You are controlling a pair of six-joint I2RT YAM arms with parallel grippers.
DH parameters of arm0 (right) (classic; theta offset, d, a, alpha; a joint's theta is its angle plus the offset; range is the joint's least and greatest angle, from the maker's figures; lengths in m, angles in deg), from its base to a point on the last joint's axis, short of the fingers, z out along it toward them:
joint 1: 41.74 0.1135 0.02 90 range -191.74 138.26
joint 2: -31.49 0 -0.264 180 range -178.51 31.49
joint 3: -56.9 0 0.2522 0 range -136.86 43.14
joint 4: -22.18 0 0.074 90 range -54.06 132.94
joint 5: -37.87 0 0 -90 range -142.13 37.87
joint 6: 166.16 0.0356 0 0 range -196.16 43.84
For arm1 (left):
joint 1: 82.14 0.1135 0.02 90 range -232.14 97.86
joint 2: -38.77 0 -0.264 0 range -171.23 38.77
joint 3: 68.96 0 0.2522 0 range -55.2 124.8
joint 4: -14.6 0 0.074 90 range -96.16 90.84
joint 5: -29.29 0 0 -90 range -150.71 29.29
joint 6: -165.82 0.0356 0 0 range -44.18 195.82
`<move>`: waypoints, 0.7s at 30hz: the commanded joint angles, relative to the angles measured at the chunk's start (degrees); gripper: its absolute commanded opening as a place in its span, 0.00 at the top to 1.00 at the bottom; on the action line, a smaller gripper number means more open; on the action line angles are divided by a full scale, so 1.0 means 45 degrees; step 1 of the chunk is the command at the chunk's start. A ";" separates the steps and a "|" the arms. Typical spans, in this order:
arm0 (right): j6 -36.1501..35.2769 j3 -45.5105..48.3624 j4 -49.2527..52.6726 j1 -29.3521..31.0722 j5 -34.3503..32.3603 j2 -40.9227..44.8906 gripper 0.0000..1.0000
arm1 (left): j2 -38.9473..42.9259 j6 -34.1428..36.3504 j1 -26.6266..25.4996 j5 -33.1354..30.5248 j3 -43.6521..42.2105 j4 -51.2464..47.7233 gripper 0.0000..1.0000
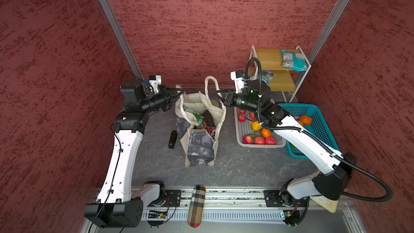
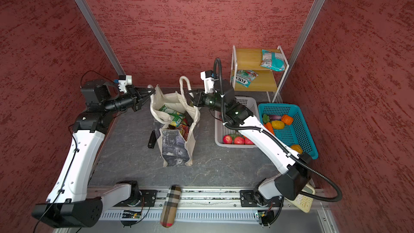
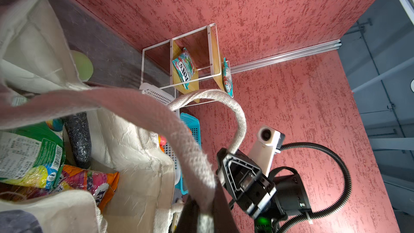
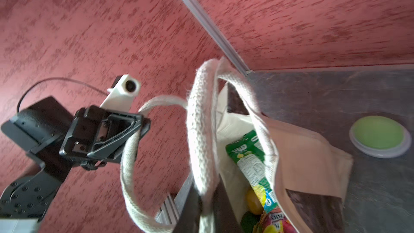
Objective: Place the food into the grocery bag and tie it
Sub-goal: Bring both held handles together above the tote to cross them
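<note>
While the floppy canvas grocery bag [image 1: 199, 146] stands mid-table in both top views, bare grey tabletop [image 1: 235, 166] lies in front; left gripper [image 1: 180, 91] and right gripper [image 1: 217, 91] reach its top. Left wrist view: right gripper closed on woven right strap [image 3: 237, 113]; glossy snack packets [image 3: 33, 153] inside. Right wrist view, blurred: left gripper clamps left strap [image 4: 127, 164]; bag bottom cut off.

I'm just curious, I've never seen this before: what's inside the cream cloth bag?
Inside the grocery bag are a green snack packet, an orange packet, a dark speckled oblong item and a small yellow round piece. Anything beneath them is covered.
</note>
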 commanded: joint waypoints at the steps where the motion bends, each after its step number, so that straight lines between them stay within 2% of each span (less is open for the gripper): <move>1: -0.1296 -0.0844 0.0183 0.0856 0.0570 -0.0693 1.00 | -0.0225 0.0295 -0.0563 -0.0485 0.0475 0.0916 0.93; 6: -0.1870 -0.1420 0.0718 0.1450 0.0797 -0.1554 1.00 | -0.0590 0.0095 -0.0948 -0.0596 0.0748 0.1330 0.93; 14: -0.2181 -0.1495 0.0997 0.1603 0.0901 -0.2007 1.00 | -0.0876 -0.0088 -0.1173 -0.0500 0.0906 0.1693 0.92; 21: -0.2333 -0.2131 0.1006 0.1652 0.1281 -0.2641 1.00 | -0.0991 0.0308 -0.1554 -0.0370 0.0740 0.1292 0.84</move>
